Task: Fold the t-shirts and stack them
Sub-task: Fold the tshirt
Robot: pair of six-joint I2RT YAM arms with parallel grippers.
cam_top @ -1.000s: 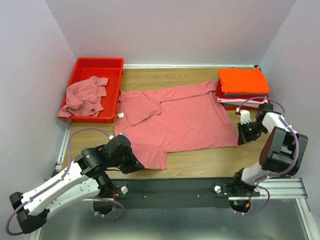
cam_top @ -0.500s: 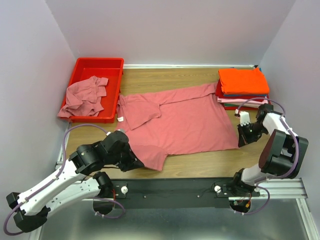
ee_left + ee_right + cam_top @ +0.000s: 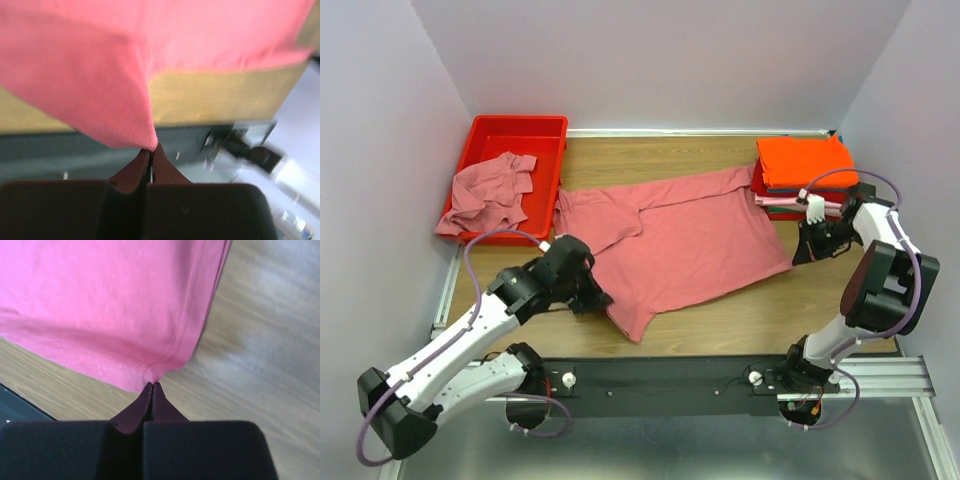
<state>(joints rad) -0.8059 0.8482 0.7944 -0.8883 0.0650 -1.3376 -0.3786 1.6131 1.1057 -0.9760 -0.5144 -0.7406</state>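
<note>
I hold the rose shirt (image 3: 690,240) spread across the counter (image 3: 750,320).
My left gripper (image 3: 151,150) is clamped on its near-left corner, and my right gripper (image 3: 152,385) is clamped on its right hem corner.

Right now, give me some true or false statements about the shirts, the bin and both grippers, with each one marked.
1. The left gripper is shut on an edge of the spread rose-pink t-shirt. True.
2. The right gripper hangs open above bare wood. False: it is shut on a corner of that same shirt.
3. A crumpled t-shirt lies in the red bin. True.
4. The orange t-shirt lies in the bin. False: it tops the folded stack at the far right.
</note>
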